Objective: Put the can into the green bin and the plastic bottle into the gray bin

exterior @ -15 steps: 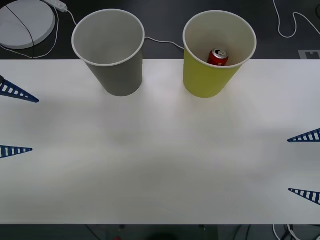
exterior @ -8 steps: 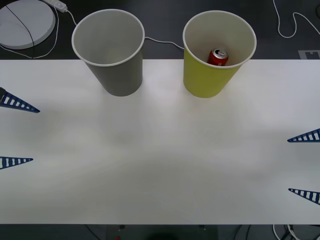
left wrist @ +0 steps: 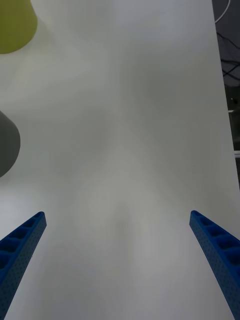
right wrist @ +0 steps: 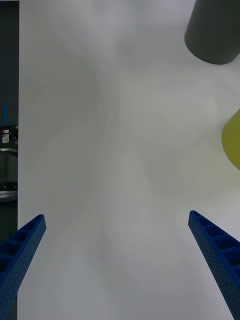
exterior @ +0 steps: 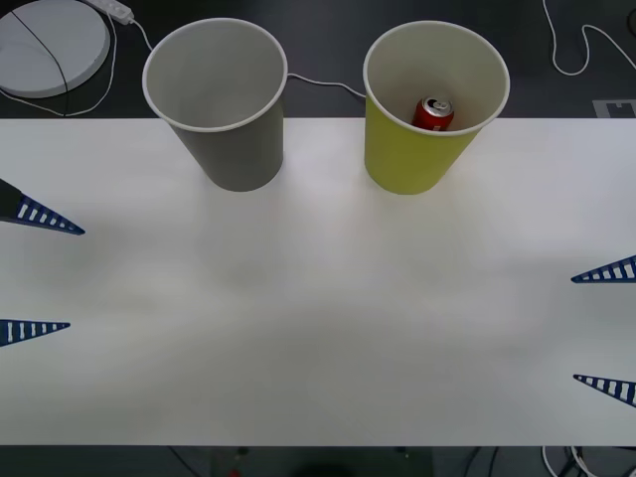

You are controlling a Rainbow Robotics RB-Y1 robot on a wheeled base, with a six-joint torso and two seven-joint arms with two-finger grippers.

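The red can (exterior: 433, 112) lies inside the green bin (exterior: 417, 159) at the back right of the white table (exterior: 318, 298). The gray bin (exterior: 234, 149) stands upright to its left, and the part of its inside that I can see is pale and bare. The plastic bottle is out of view. My left gripper (exterior: 77, 278) hangs open at the table's left edge, holding nothing. Over the right edge my right gripper (exterior: 573, 328) is open too, also holding nothing. The right wrist view has its own gripper (right wrist: 116, 215) over bare table, facing the gray bin (right wrist: 212, 35) and green bin (right wrist: 232, 145).
A round white disc (exterior: 50, 45) and white cables (exterior: 576, 50) lie on the dark floor behind the table. From the left gripper (left wrist: 117, 213), the left wrist view takes in the green bin (left wrist: 15, 25) and gray bin (left wrist: 7, 145) at its edge.
My left gripper has drifted a little toward the table's near edge and slightly inward. The right gripper, both bins and the can have not moved.
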